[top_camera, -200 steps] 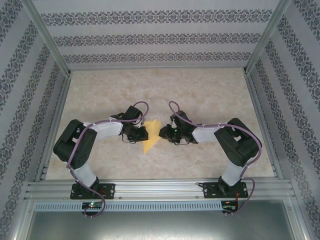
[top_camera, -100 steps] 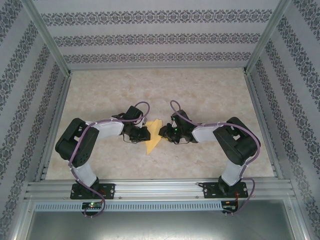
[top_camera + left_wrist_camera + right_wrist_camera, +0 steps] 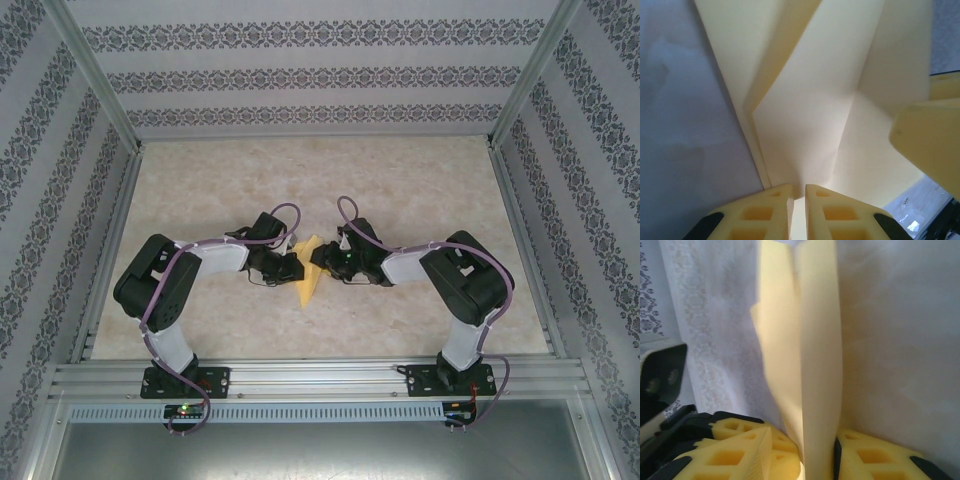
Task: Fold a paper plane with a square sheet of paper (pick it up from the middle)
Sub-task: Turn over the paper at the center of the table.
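The folded yellow paper sits in the middle of the top view on the table, between both grippers. The left gripper is clenched on the paper's edge, its fingers nearly meeting. The right gripper has a raised flap between its fingers, but whether it presses the flap I cannot tell.

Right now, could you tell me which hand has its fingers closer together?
The left hand: its fingers nearly meet on the yellow paper, whereas the right hand has them wider.
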Controlling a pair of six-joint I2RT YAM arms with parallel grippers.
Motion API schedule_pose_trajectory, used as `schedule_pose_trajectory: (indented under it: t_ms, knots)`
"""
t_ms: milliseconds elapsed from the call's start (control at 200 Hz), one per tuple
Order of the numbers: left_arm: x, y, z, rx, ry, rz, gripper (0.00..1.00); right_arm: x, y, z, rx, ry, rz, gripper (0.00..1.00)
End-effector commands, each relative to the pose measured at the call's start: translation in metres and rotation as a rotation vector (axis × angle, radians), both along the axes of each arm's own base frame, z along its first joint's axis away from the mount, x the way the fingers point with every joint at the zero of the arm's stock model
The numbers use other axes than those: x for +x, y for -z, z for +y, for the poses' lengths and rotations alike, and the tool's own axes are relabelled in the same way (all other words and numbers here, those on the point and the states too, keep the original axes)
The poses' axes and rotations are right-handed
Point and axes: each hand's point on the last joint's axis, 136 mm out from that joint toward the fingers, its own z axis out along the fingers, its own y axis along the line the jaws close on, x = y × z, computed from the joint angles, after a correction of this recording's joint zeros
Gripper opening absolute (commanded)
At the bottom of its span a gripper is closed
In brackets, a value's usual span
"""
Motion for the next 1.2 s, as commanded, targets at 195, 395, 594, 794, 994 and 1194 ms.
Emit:
schedule_pose_trajectory:
  t_ms: [195, 395, 594, 794, 994, 1194]
  knots:
    - [-0.003, 0.011, 0.000, -0.062, -0.074, 0.038, 0.17, 0.015, -0.017, -0.012, -0.009, 0.071, -0.105, 0.47]
    - [-0.004, 0.011, 0.001, -0.059, -0.082, 0.037, 0.17, 0.009, 0.007, 0.002, 0.014, 0.018, -0.033, 0.41]
    - [-0.001, 0.005, 0.001, -0.060, -0.082, 0.014, 0.18, 0.012, 0.007, 0.006, 0.009, -0.009, -0.041, 0.37]
    - [0.002, -0.005, -0.003, -0.093, -0.078, -0.017, 0.18, 0.010, 0.012, 0.011, 0.016, -0.049, -0.046, 0.27]
    - [0.003, -0.015, -0.004, -0.117, -0.072, -0.052, 0.19, 0.011, 0.011, 0.015, 0.030, -0.087, -0.067, 0.22]
    - [0.005, -0.031, 0.000, -0.132, -0.095, -0.125, 0.21, 0.014, 0.003, 0.013, 0.043, -0.091, -0.088, 0.06]
